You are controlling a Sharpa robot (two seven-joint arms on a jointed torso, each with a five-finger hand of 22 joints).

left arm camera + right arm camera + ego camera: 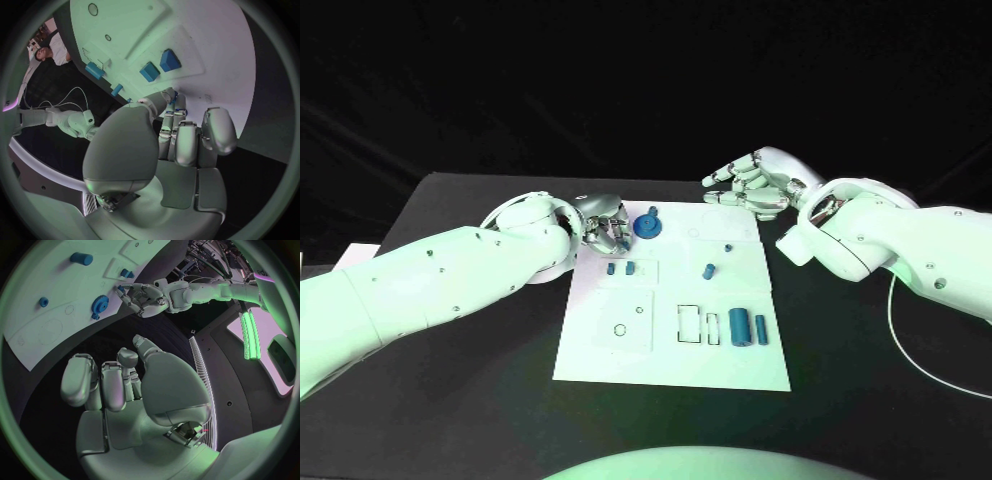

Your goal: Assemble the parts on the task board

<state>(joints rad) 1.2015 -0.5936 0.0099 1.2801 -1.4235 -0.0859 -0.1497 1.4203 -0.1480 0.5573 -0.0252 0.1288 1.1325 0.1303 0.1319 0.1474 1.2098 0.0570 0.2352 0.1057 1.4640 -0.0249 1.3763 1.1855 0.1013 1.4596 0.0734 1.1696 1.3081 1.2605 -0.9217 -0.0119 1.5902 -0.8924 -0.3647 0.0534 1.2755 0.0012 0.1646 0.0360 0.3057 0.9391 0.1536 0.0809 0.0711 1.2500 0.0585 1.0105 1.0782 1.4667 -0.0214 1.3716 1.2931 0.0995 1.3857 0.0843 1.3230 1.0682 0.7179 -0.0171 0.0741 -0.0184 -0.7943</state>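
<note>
Hands: left hand [600,228] curled at task board's [678,360] far-left edge beside blue gear [649,227], grip uncertain; right hand [753,184] curled, empty.

The left hand [599,228] covers the far-left corner of the task board [733,370], so whether its fingers touch the blue gear [648,228] beside them cannot be told. Small parts near the gear are blue.

The left hand [599,226] reaches in from the left side with its fingers curled together (whether they pinch anything, I cannot tell). The right hand [754,182] hovers raised, fingers bent inward, holding nothing.
</note>
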